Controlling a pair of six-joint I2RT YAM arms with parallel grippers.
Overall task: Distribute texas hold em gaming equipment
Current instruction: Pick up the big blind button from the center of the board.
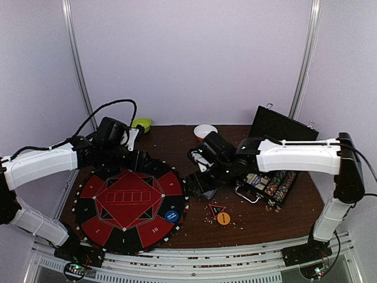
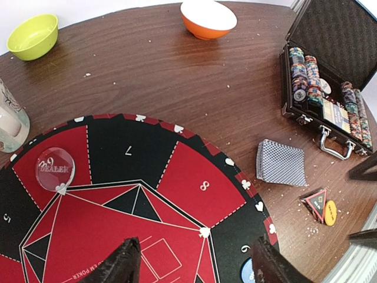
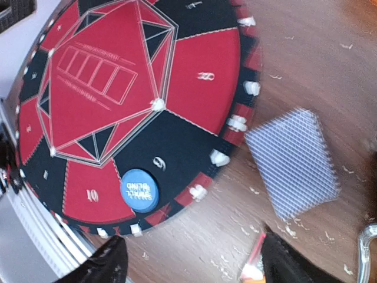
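Right end effector (image 3: 194,253) nearest card deck (image 3: 291,162)
Spread apart, empty; deck just ahead-right of fingers (image 3: 285,265), long axis diagonal to closing line.

The table (image 2: 177,82) is brown wood with visible grain and a dull sheen. The mat (image 2: 194,177) looks flat and matt. The dealer button (image 2: 55,168) is clear, glossy plastic; the blue button (image 3: 139,189) is smooth. The cards (image 2: 281,162) have finely cross-hatched backs. The case (image 2: 336,35) has a textured black lining and a shiny metal handle (image 2: 334,147). The orange bowl (image 2: 207,17) and green bowl (image 2: 32,36) look smooth and glossy.
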